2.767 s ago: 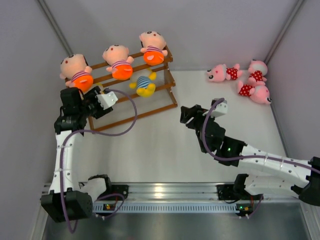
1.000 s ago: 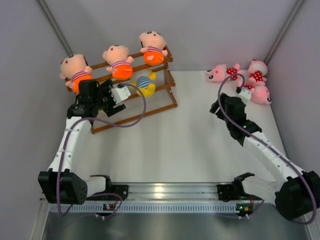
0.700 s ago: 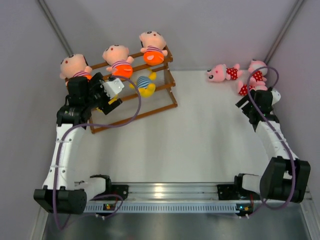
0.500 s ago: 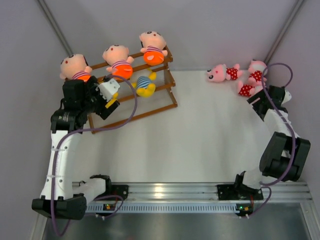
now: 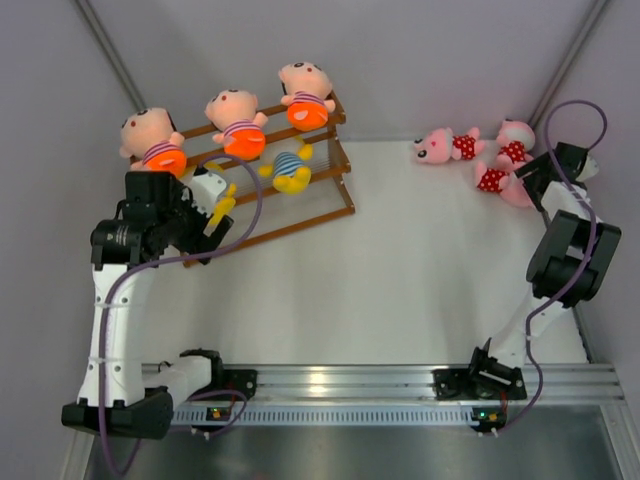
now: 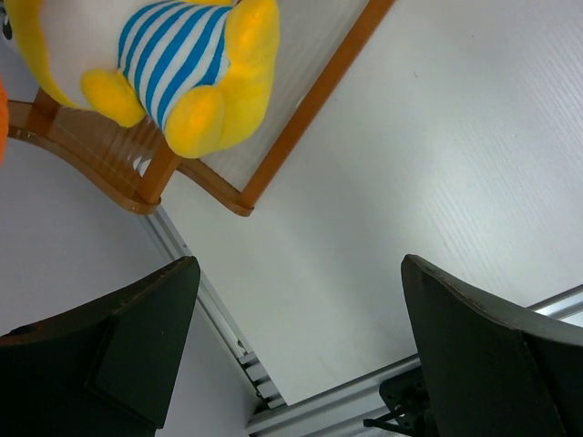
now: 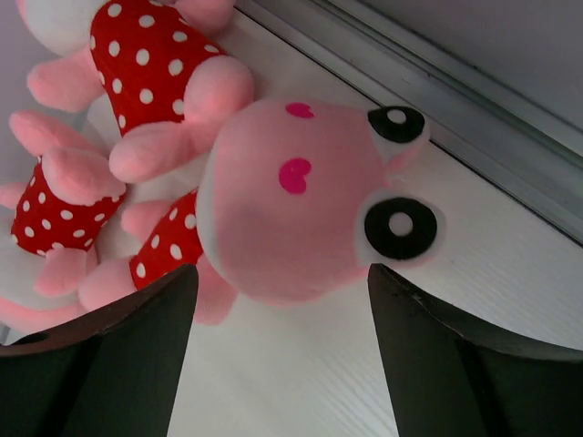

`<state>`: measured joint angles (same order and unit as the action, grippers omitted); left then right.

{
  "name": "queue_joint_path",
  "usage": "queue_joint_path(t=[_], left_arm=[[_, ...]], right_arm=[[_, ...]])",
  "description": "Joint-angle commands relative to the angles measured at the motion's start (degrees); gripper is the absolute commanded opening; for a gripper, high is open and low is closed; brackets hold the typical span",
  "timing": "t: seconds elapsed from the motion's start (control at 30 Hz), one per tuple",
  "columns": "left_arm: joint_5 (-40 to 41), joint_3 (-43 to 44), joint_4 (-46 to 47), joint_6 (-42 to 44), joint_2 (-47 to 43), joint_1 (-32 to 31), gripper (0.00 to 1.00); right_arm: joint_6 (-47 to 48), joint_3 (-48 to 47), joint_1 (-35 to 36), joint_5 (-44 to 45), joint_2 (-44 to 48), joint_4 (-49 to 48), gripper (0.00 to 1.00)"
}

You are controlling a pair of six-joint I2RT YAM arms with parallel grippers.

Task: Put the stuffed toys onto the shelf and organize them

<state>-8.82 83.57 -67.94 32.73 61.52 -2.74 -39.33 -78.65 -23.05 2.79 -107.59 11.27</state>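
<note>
Right wrist: pink doll in polka-dot dress, nr spread jaws.

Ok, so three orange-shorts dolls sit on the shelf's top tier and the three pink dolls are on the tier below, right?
No. The three pink dolls lie on the table, off the shelf, as the top external view shows. The three orange-shorts dolls do sit on its top tier.

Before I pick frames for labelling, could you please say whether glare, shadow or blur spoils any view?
Top view: even, soft light, with one bright glare patch on the metal rail. Left wrist view: the yellow doll is sharp; the left gripper's fingers are dark and soft-edged. Right wrist view: the nearest pink doll is clear, the right gripper's fingers near-black.
</note>
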Motion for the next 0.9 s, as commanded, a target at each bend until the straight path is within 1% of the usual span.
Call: queue_joint_path(t=[0.0, 0.1, 0.17, 0.2, 0.3, 0.33, 0.37, 0.4, 0.43, 0.47, 0.5, 0.57, 0.6, 0.63, 0.7, 0.73, 0.77, 0.8, 0.83, 0.87], left_arm=[[1.5, 4.5, -4.4, -3.1, 0.8, -0.2, 0.98], [1.4, 6.5, -5.4, -3.8, 1.8, -0.1, 0.98], [1.3, 7.5, -5.8, -4.1, 2.2, -0.2, 0.98], [1.2, 7.7, -5.9, -4.1, 2.4, -0.2, 0.98], [0.6, 7.8, -6.1, -4.5, 2.4, -0.2, 0.98], [0.0, 8.0, -6.4, -4.7, 2.4, -0.2, 0.98], [-0.6, 8.0, -6.6, -4.8, 2.3, -0.2, 0.98], [-1.2, 8.2, -6.8, -4.5, 2.1, -0.2, 0.98], [-2.9, 8.3, -7.2, -4.0, 1.9, -0.2, 0.98], [-3.7, 8.4, -7.3, -3.7, 1.4, -0.2, 0.98], [-4.5, 8.4, -7.3, -3.5, 1.2, -0.2, 0.98], [-6.8, 7.9, -7.6, -2.8, 0.7, -0.7, 0.97], [-7.7, 7.7, -7.6, -2.6, 0.5, -0.9, 0.97], [-8.2, 7.4, -7.6, -2.2, 0.4, -1.1, 0.97], [-9.3, 6.0, -7.4, -2.1, 0.0, -1.4, 0.96], [-9.6, 5.5, -7.3, -2.1, -0.2, -1.5, 0.96], [-10.9, 4.3, -7.5, -2.0, -0.7, -1.6, 0.96], [-11.5, 3.9, -7.4, -1.9, -1.1, -1.6, 0.96], [-12.3, 2.8, -7.5, -1.6, -1.5, -1.7, 0.96], [-13.5, 2.2, -7.3, -1.4, -2.6, -1.7, 0.96]], right_arm=[[-1.2, -6.5, -0.5, 0.5, -3.9, -1.9, 0.75], [-1.3, -10.6, -0.5, 0.8, -8.9, 1.3, 0.75], [-1.1, -11.6, -0.4, 1.0, -11.7, 2.2, 0.73], [-1.0, -11.4, -0.4, 1.1, -12.1, 2.4, 0.70], [0.7, -9.9, -0.3, -0.1, -12.6, 1.8, 0.47], [1.8, -8.7, -0.3, -0.4, -12.0, 1.4, 0.25], [2.3, -8.2, -0.2, -0.5, -11.4, 1.5, 0.13], [2.9, -7.6, -0.2, -0.3, -10.7, 1.7, 0.03], [4.2, -5.7, -0.2, -0.7, -8.1, 1.7, 0.00], [5.1, -4.5, -0.1, -0.9, -6.2, 1.4, 0.00], [6.2, -3.2, 0.1, -1.1, -1.4, 1.2, 0.00], [10.3, 0.2, 1.6, -1.8, 3.9, 1.7, 0.00], [11.9, 1.0, 2.5, -2.1, 9.0, 2.4, 0.00], [15.4, 1.7, 4.7, -3.6, 11.2, 4.3, 0.00], [19.2, 1.5, 8.0, -6.6, 15.9, 7.8, 0.00], [23.5, 0.5, 12.1, -8.0, 17.1, 9.8, 0.00], [25.4, 0.1, 14.2, -9.7, 17.9, 14.8, 0.00], [27.5, -0.2, 16.6, -10.9, 19.9, 16.7, 0.00], [31.7, 0.4, 21.6, -13.0, 20.7, 18.5, 0.00], [33.7, 1.2, 24.8, -13.9, 21.8, 20.0, 0.00]])
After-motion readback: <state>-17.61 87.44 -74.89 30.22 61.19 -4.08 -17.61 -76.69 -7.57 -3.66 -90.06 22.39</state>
